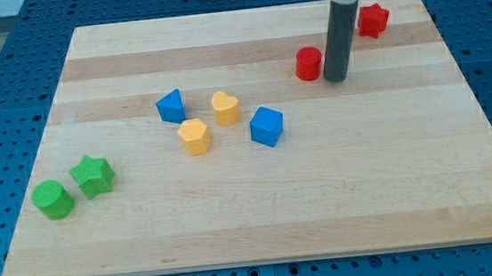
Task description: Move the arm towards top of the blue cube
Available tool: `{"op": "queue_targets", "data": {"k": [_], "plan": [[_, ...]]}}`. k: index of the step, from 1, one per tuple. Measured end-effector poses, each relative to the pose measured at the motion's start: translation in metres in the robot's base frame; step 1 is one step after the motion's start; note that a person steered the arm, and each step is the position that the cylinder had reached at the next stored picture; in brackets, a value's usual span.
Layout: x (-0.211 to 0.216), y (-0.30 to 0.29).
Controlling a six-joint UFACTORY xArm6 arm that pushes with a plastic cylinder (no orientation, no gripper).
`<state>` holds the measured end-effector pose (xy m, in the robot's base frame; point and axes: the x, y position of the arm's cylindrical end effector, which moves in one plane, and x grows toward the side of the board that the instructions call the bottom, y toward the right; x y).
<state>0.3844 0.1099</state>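
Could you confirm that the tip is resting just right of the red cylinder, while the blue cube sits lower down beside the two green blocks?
Not quite. In the camera view my tip is indeed just right of the red cylinder, and the blue cube does sit lower down, but it is beside the yellow blocks, not the green ones, which lie far to the view's left.

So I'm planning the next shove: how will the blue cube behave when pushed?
The blue cube sits flat-faced on the smooth wooden board, so it likely slides rather than rolls. It looks small and rigid, probably light. An off-centre push from my tip may spin it.
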Motion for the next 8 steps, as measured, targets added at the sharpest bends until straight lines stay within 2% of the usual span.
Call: {"op": "queue_targets", "data": {"k": [1,2,3,4,5,6,8], "plan": [[-0.024,-0.044],[-0.067,-0.026],[-0.093,0.000],[-0.066,0.003],[-0.041,0.079],[-0.067,0.116],[-0.118,0.110]]}}
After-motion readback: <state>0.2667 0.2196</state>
